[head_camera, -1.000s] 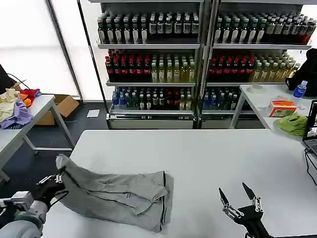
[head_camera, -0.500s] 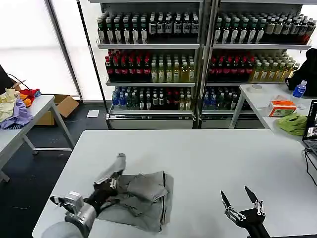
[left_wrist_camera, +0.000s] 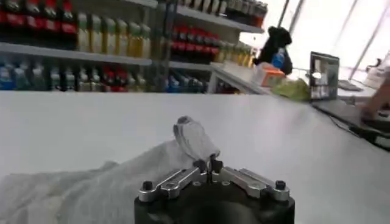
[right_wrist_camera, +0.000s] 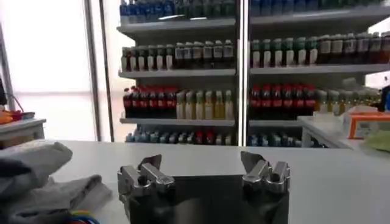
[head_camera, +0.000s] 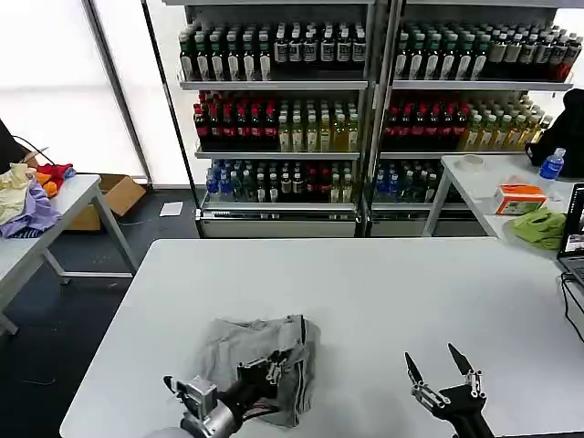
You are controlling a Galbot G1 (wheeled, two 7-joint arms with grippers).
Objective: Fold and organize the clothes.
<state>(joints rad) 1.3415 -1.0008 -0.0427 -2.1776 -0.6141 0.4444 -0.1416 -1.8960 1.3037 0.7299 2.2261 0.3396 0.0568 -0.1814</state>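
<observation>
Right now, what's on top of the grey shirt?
The left gripper sits on the folded grey shirt, shut on a pinched fold of cloth. Whatever lies beneath the folded layers is covered. The right gripper waits open nearby.

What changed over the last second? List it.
The left gripper, shut on the grey shirt, carried its edge from the table's left side rightward across the shirt, folding it into a compact pile. The right gripper stayed open and parked near the white table's front edge.
</observation>
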